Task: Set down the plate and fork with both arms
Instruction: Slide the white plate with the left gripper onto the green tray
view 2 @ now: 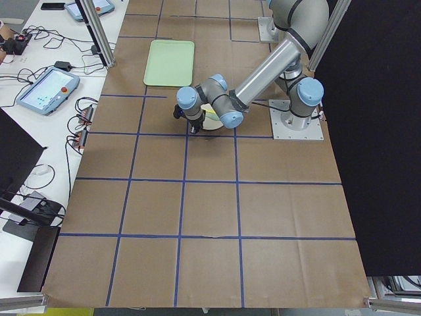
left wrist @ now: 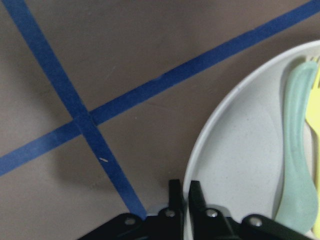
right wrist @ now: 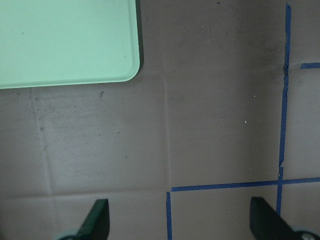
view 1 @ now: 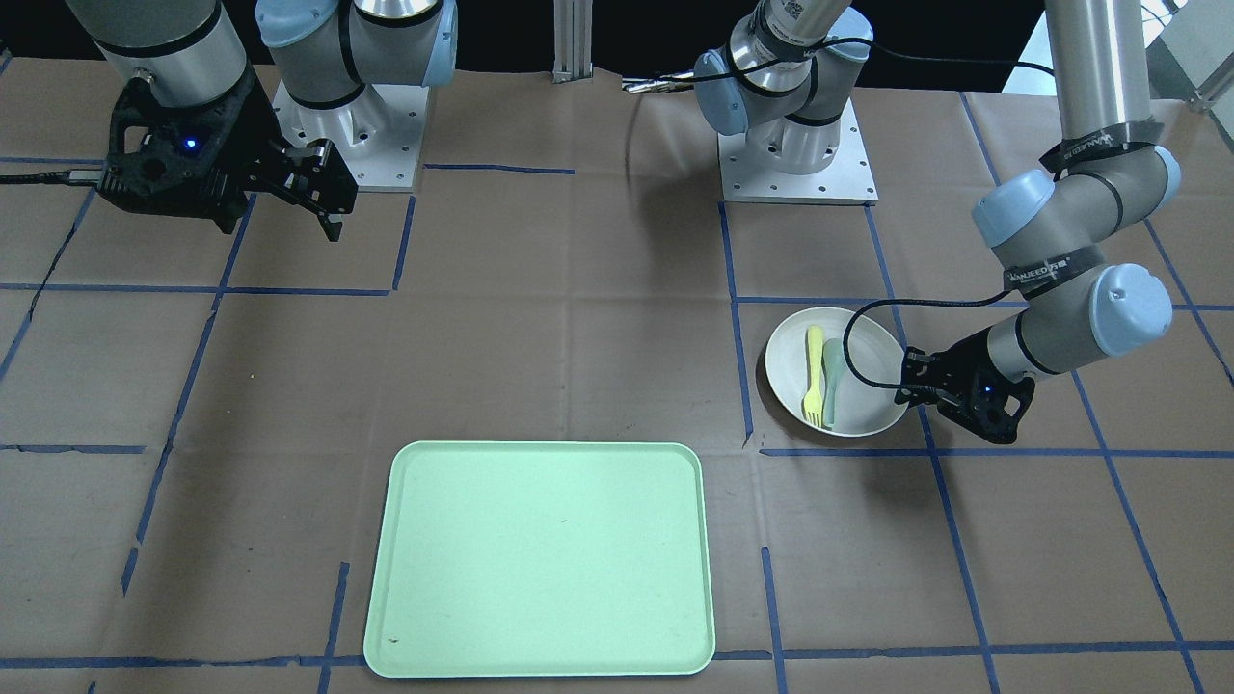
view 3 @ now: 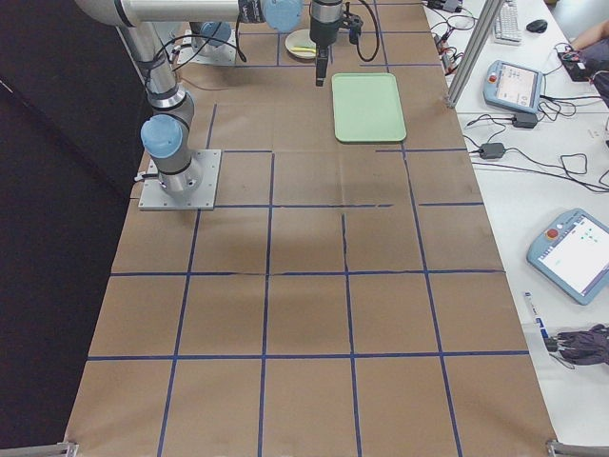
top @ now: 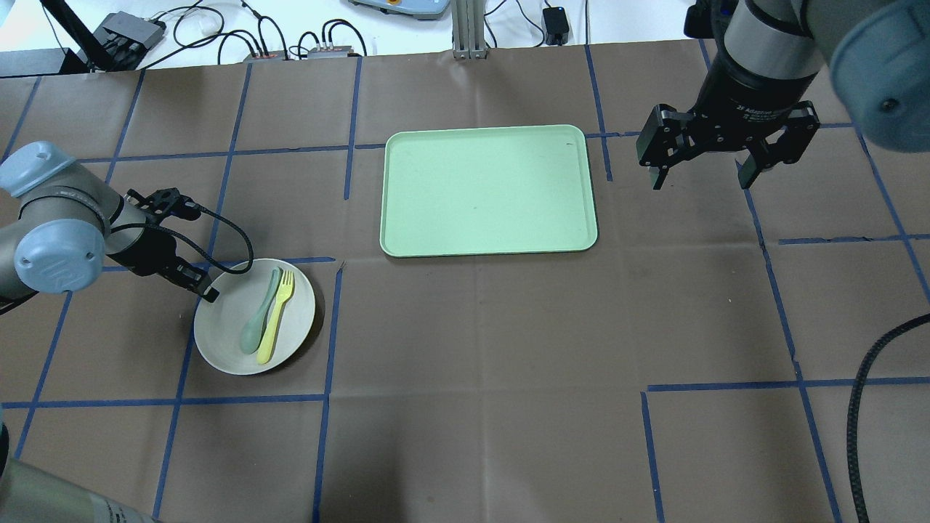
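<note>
**Left gripper (left wrist: 184,194) pinches rim of round, shallow off-white plastic plate (top: 224,330); slim pale-yellow plastic fork (top: 276,316) lies inside**

Plate sits flat on the brown paper-covered table (top: 479,349) with its blue tape grid, on the robot's left side and well apart from the rectangular mint-green plastic tray (top: 488,190). The tray is at table centre, on the far side from the robot.

Fork lies in the plate, right of centre. Its long axis runs roughly near-to-far from the robot. Tines point away from the robot, tilted slightly toward its right; handle end points back toward the robot. A grey-green plastic spoon (top: 259,314) lies just beside the fork on its left, nearly parallel but reversed, with its bowl toward the robot.

Left gripper is low at the plate's left edge. The wrist view shows both fingers drawn close together with the rim between them.

Right gripper (top: 700,178) hangs above bare table just beside the tray's right end, fingers spread wide, holding nothing.
</note>
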{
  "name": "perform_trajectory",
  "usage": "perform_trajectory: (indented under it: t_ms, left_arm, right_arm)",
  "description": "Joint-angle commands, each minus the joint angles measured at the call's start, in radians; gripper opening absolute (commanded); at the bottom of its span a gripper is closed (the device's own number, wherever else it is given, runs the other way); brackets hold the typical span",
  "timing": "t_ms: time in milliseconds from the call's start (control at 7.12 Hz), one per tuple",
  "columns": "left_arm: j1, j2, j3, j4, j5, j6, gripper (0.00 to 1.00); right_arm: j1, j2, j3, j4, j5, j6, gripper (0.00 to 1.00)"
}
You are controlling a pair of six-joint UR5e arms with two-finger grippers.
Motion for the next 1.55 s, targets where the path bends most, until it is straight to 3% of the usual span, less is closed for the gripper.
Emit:
perform_trajectory:
  t_ms: [0, 562, 843, 1405]
  left_arm:
    - [0.003, 0.011, 0.001, -0.01, -0.083, -0.013, 0.05]
    - [-0.023, 0.086, 0.009, -0.08, -0.182, -0.262, 0.02]
    - [-0.179, 0.094, 0.067, -0.087, -0.181, -0.431, 0.02]
    - [-0.401, -0.068, 0.304, -0.101, -0.277, -0.755, 0.01]
  right_arm:
    - [0.0, 0.0, 0.0, 0.0, 0.0, 0.001, 1.0]
    - [0.0, 0.0, 0.0, 0.0, 0.0, 0.001, 1.0]
    - [0.0, 0.0, 0.0, 0.0, 0.0, 0.001, 1.0]
    - [0.0, 0.0, 0.0, 0.002, 0.0, 0.001, 1.0]
